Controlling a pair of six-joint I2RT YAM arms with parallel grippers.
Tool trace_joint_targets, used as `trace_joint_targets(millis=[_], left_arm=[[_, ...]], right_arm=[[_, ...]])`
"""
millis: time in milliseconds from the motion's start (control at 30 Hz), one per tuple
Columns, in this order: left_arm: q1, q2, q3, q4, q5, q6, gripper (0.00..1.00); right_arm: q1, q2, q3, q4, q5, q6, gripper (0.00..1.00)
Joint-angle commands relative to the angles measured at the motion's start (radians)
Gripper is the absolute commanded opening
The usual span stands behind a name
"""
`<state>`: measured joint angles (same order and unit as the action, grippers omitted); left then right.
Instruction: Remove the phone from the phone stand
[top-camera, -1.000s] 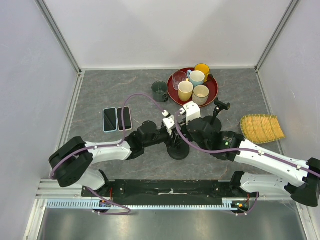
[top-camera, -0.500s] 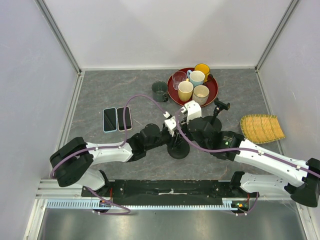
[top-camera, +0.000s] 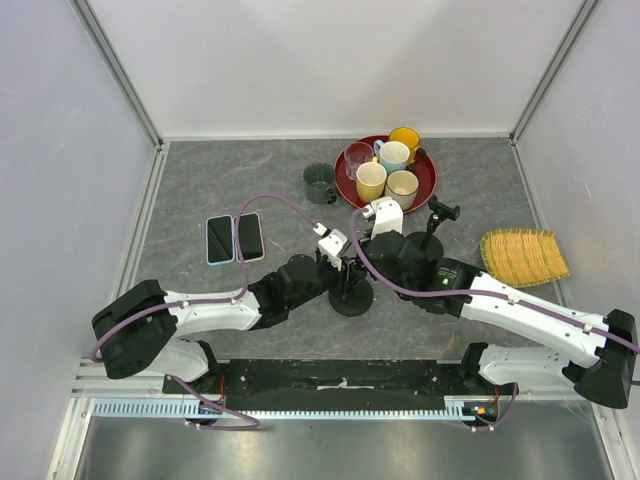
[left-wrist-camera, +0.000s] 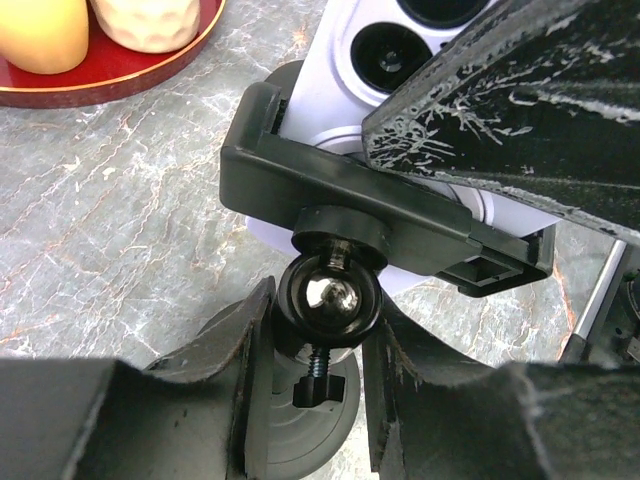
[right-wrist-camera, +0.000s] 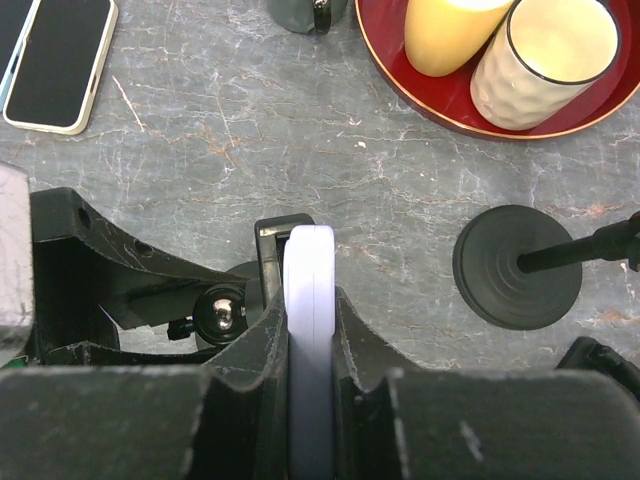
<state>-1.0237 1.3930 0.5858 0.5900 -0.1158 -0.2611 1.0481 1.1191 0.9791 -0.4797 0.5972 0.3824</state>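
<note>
Right end effector (right-wrist-camera: 310, 335) clamps phone (right-wrist-camera: 309, 265) edge-on; left end effector (left-wrist-camera: 325, 310) grips stand (left-wrist-camera: 340, 200) ball joint. Phone face hidden. Second stand (right-wrist-camera: 515, 265) at right, tray (right-wrist-camera: 450, 120) upper right.

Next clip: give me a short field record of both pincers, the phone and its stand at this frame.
left pincer: closed on the ball joint of the phone stand, under the clamp
right pincer: shut on the edge of the phone
phone: standing on edge, seated in the clamp
task status: phone not yet removed
elsewhere: two spare phones flat on the table
</note>
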Motion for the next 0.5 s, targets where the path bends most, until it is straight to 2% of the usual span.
trace_joint_targets(millis=[0,467], left_arm=[[0.074,-0.025,-0.026,-0.036,-0.426,-0.115,0.02],[0.085,-0.049,-0.032,-0.084,-0.441,-0.170,0.02]], right_arm=[[0.030,-0.008,0.032,-0.220,-0.025,0.107,0.00],[0.026,-0.054,0.029,-0.277,0.127,0.237,0.00]])
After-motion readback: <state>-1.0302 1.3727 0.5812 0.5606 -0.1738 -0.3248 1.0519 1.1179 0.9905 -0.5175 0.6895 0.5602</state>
